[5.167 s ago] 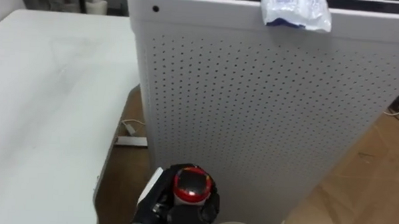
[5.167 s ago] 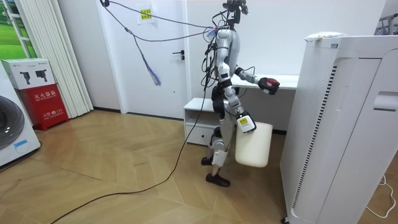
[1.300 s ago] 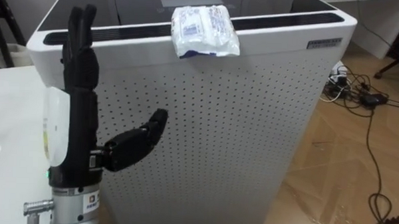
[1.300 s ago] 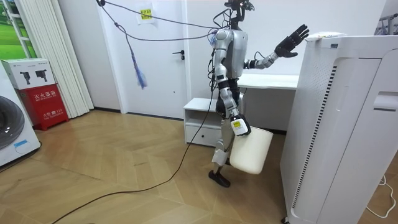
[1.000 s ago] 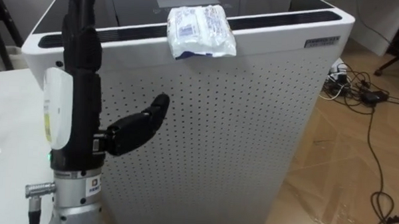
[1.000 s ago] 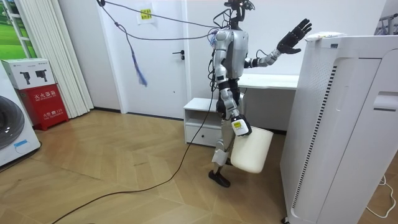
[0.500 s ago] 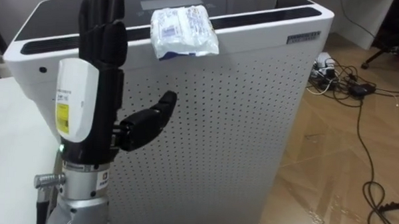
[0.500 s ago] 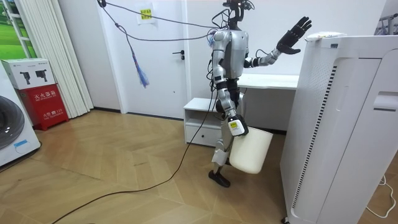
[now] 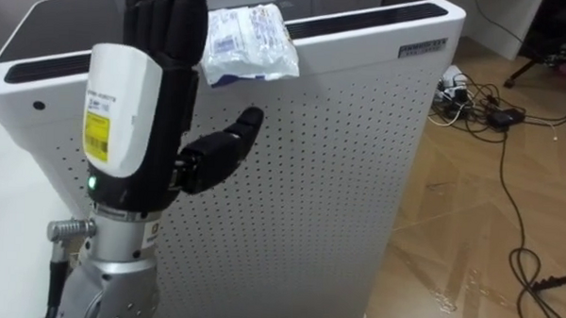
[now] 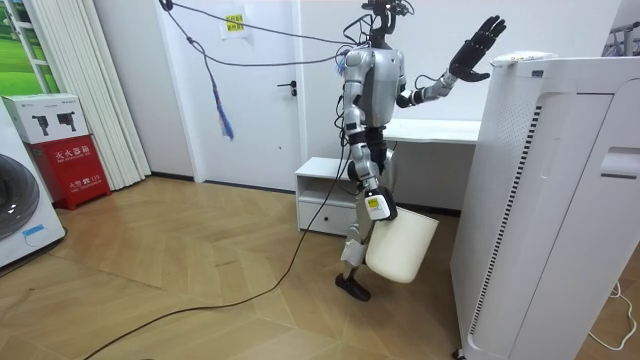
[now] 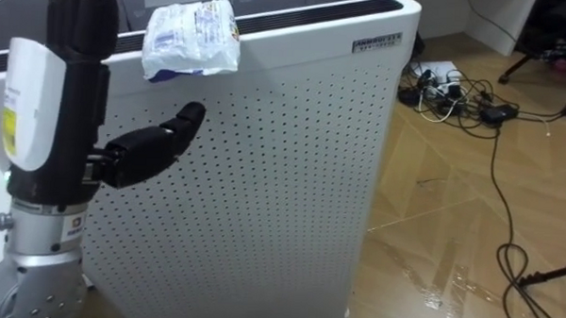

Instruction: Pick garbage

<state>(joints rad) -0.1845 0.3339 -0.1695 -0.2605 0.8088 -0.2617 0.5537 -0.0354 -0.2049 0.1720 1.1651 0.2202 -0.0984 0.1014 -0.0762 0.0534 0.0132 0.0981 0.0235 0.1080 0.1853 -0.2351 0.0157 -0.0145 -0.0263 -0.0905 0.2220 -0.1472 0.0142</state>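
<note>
Robot stood on a wood floor (image 9: 469,232) against a tall white perforated cabinet (image 9: 311,179), a white bin (image 10: 400,250) hanging low at its right hand (image 10: 375,206), whose grip could not be made out. Its left hand (image 9: 157,107) was raised before the cabinet's upper edge, fingers straight and together, thumb spread aside, holding nothing. A crumpled white packet (image 9: 244,44) lay on the cabinet's top edge, near that hand but apart from it.
</note>
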